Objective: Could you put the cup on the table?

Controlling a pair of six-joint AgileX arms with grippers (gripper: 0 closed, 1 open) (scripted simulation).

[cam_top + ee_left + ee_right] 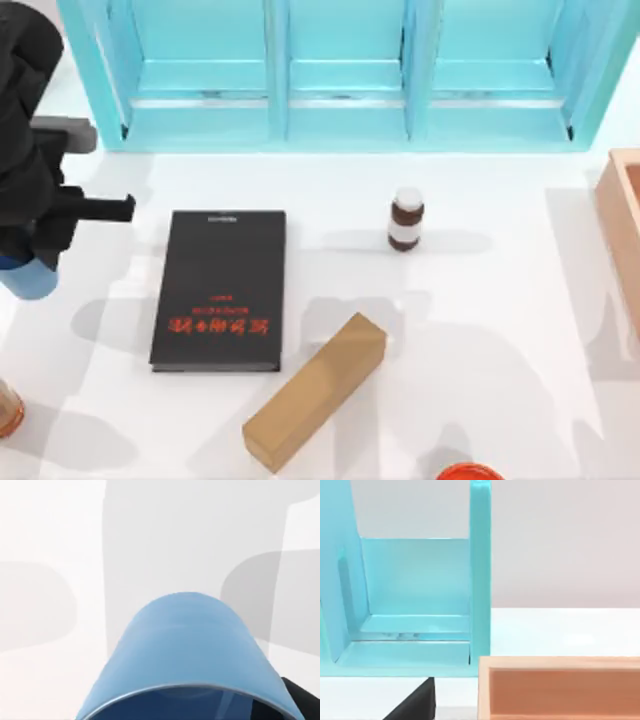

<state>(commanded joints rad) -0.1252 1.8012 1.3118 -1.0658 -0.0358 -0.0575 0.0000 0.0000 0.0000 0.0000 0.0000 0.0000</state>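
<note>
The light-blue cup peeks out from under my left arm at the far left of the white table, left of the black book. My left gripper is over the cup and seems shut on it. In the left wrist view the cup looms close with its rim towards the camera, white table behind it and a black finger at its side. Whether the cup touches the table I cannot tell.
A black book lies right of the cup, with a tan wooden block in front of it. A brown bottle stands mid-table. The turquoise shelf spans the back. A wooden box sits at the right edge.
</note>
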